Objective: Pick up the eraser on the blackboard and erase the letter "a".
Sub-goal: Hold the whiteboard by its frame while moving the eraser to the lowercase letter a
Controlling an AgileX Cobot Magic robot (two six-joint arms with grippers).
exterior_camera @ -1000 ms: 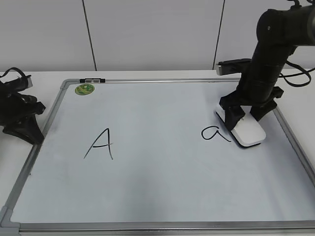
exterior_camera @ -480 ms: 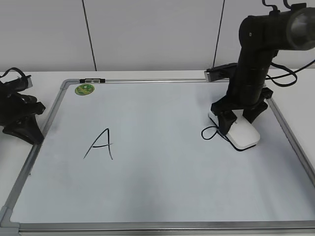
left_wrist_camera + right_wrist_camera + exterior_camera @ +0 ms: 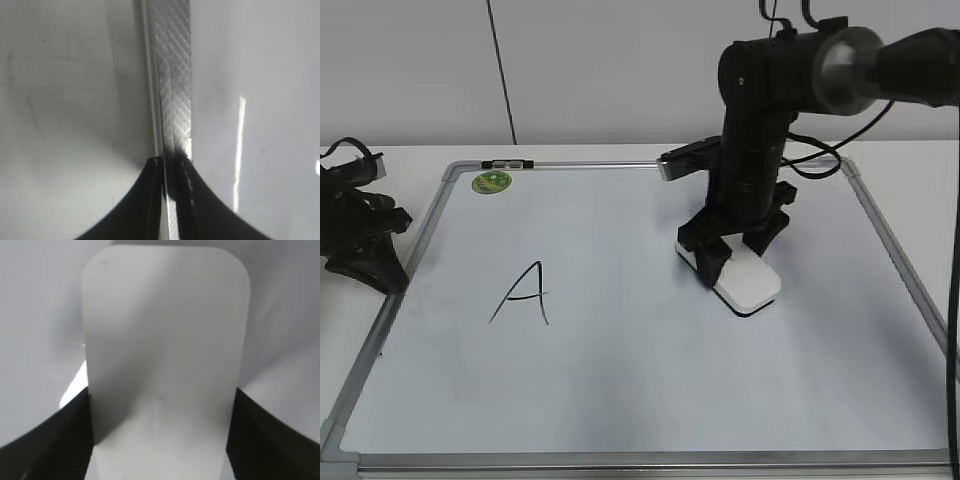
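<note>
**Right gripper clamped on eraser, mid-board**

Right gripper (image 3: 737,246) is closed on the eraser (image 3: 748,283), one finger on each long side, as confirmed in the right wrist view, where the eraser (image 3: 165,355) fills the frame between the two dark fingers (image 3: 50,440). The eraser is held flat on the whiteboard (image 3: 620,400), right of centre, with its dark underside showing as a thin line along the near edge.

Faint grey lettering is seen on the eraser top in the right wrist view; it cannot be read. A capital "A" (image 3: 523,294) in black marker is written on the left half of the board. The letter "a" is not visible in any view; no marker stroke shows around the eraser. A round green sticker (image 3: 492,182) is fixed near the far-left corner; its print is too small to read. A small black-and-grey clip (image 3: 507,162) is set on the far frame just above the sticker.

The board is white with a silver-grey frame and is laid on a white table (image 3: 910,165). A white panelled wall (image 3: 620,70) is seen behind.

Left gripper (image 3: 360,240) is resting with its fingertips on the board's left frame edge. In the left wrist view its fingers (image 3: 150,200) are almost together, with only a narrow slit between them, on the metal frame (image 3: 172,75).

Bare board surface lies on all sides of the eraser, widest toward the near edge and toward the "A". The right frame edge lies well apart from the eraser.
</note>
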